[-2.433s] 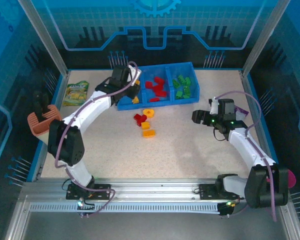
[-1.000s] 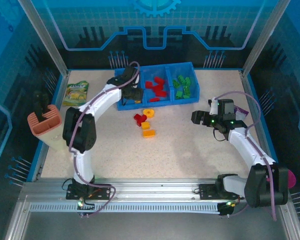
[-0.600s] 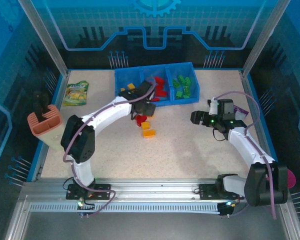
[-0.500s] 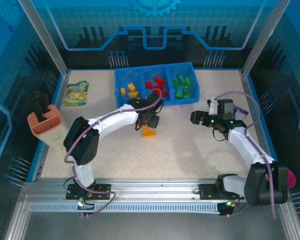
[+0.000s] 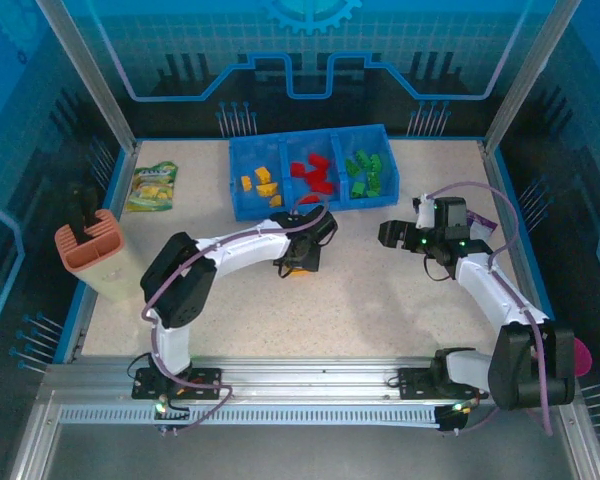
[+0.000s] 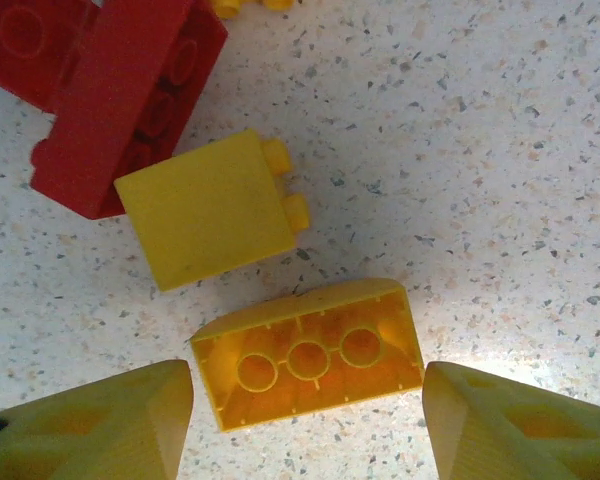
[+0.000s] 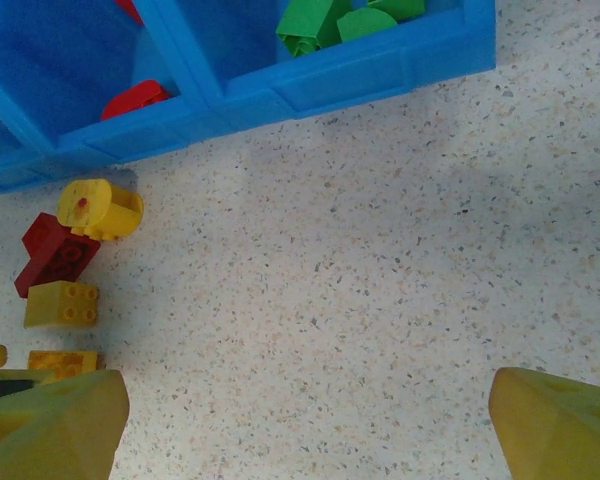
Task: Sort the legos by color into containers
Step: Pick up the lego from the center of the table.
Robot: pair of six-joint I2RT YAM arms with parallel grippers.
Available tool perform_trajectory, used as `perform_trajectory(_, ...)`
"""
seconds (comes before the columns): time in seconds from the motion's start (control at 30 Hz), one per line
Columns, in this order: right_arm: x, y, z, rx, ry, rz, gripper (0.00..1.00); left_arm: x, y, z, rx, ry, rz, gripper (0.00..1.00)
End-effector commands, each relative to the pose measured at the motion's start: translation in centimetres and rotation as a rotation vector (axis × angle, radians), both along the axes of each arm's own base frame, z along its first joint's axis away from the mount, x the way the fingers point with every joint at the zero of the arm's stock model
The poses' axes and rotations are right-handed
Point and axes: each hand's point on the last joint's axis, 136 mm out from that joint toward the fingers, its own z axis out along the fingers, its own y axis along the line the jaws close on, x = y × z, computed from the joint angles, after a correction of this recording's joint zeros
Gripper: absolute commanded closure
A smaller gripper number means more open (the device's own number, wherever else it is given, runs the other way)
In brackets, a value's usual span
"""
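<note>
An upturned yellow lego [image 6: 308, 352] lies on the table between the fingertips of my open left gripper [image 6: 308, 425], with a thin gap on each side. Just beyond it sit a square yellow lego [image 6: 205, 208] and red legos [image 6: 120, 95]. From above, the left gripper [image 5: 298, 258] hangs over this loose group in front of the blue tray [image 5: 233, 180]. The tray holds yellow legos [image 5: 260, 183] on the left, red ones [image 5: 313, 172] in the middle and green ones [image 5: 368, 172] on the right. My right gripper [image 5: 388, 235] hovers open over bare table [image 7: 305, 430].
A green snack packet [image 5: 153, 186] lies at the far left, and a salmon ribbed holder [image 5: 88, 245] stands at the left edge. The right wrist view shows the tray's front wall [image 7: 360, 75], a yellow rounded piece [image 7: 100, 208] and a red brick [image 7: 55, 255].
My left arm swung from the tray's left compartment down to the loose legos in front of it, and its jaws widened. The right arm barely moved.
</note>
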Motion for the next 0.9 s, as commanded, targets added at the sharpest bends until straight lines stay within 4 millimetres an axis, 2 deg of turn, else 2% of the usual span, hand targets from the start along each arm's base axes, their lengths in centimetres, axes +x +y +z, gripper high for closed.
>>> perform_trajectory(0.0,0.3,0.3,0.3,0.031,-0.017,0.009,0.06,-0.1,-1.1,-0.7,-0.025,0.019,0.023,0.37)
perform_trajectory(0.6,0.2,0.3,0.3,0.027,-0.018,0.010,0.05,-0.9,-1.8,-3.7,-0.034,0.093,0.029,0.35)
perform_trajectory(0.73,0.2,0.3,0.2,0.028,-0.017,0.009,0.05,-0.9,-1.6,-3.7,-0.031,0.087,0.035,0.36)
perform_trajectory(0.87,0.2,0.3,0.0,0.030,-0.013,0.008,0.05,-0.7,-1.4,-3.8,-0.026,0.078,0.043,0.43)
